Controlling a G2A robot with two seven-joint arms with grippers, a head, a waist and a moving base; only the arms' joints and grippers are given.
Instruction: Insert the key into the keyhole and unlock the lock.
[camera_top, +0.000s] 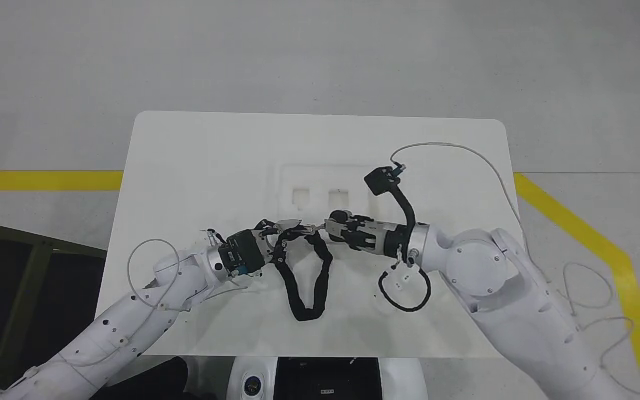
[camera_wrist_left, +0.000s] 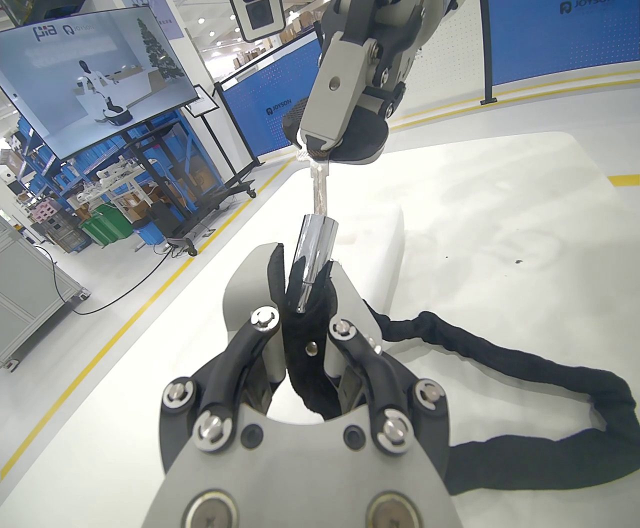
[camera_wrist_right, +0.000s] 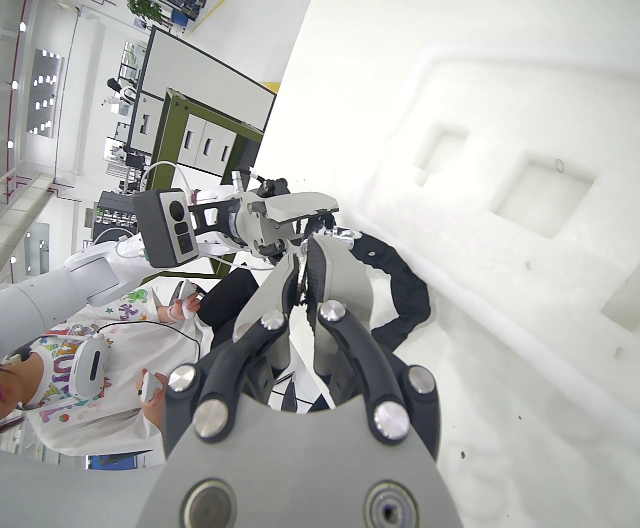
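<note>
The left claw (camera_wrist_left: 306, 270) is clamped on the lock (camera_wrist_left: 306, 345). The lock's shiny barrel (camera_wrist_left: 315, 250) pokes out past the fingertips, and its black cable (camera_wrist_left: 550, 400) trails onto the bench (camera_wrist_left: 500, 225). The right claw (camera_wrist_left: 322, 145) pinches the key (camera_wrist_left: 318, 187) by its head, directly beyond the barrel. The blade lies along the barrel's long axis with its tip at the barrel's end, perhaps already entering, though the depth is hard to tell. I judge the next move is the right arm's: a straight push along that line.
</note>
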